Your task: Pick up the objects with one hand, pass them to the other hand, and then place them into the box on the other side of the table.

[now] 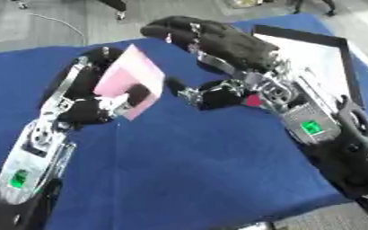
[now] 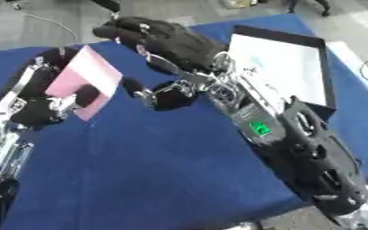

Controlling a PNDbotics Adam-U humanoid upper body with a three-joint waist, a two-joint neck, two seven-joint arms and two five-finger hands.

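STATUS: pickup done | L robot hand point(image 1: 89, 105) clamped on pink card point(image 1: 128, 78) | R robot hand point(image 1: 218, 94) near, fingers open, empty | REMAINING: handover, place in box point(image 2: 285, 63)

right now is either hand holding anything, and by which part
The left hand holds a flat pink rectangular packet by its lower edge. The right hand holds nothing visible.
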